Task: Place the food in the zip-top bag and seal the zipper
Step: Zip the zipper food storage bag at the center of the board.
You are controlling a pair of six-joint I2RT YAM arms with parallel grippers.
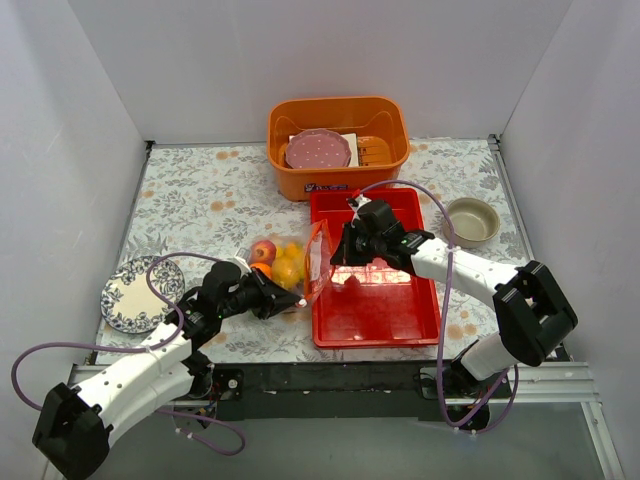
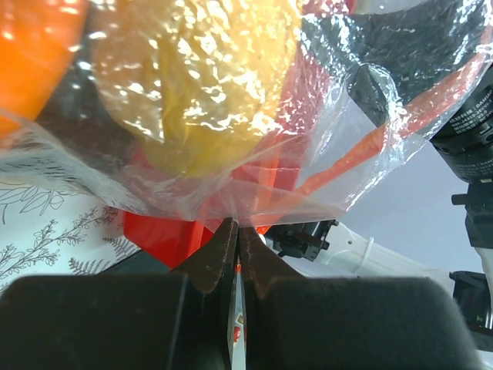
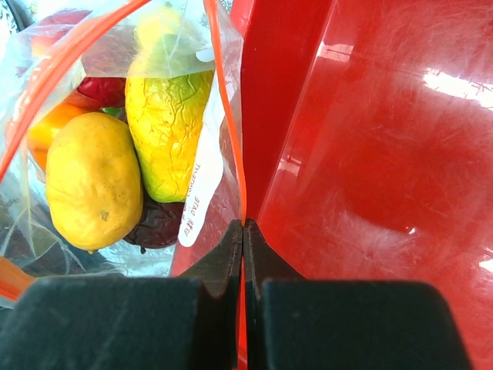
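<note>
**First:** Fruit is held where?

**Second:** All the food (image 1: 283, 266) that can be seen is packed inside the zip-top bag (image 1: 300, 285). The bag is laid on the flowered table (image 1: 200, 190), just beside the left wall of the red tray (image 1: 400, 310). Two yellow mangoes (image 3: 92, 181), an orange piece (image 3: 48, 127), a red piece (image 1: 263, 250) and a dark-red piece (image 3: 158, 223) can be made out through the film.

**First:** How is the bag gripped?

**Second:** Its crinkled plastic is pinched by the left gripper (image 2: 235, 231), whose fingers are clamped together on it. The zipper (image 3: 223, 92) is nipped between the closed fingers of the right gripper (image 3: 243, 230), at the tray's edge. Above that pinch the two orange-red strips are spread apart, so the mouth is left gaping.

**First:** And the other containers?

**Second:** A pink plate (image 1: 318, 150) is laid in the orange basin (image 1: 340, 185) at the far edge. A beige bowl (image 1: 472, 220) is set to the right of the tray, and a patterned plate (image 1: 140, 293) at the left.
</note>
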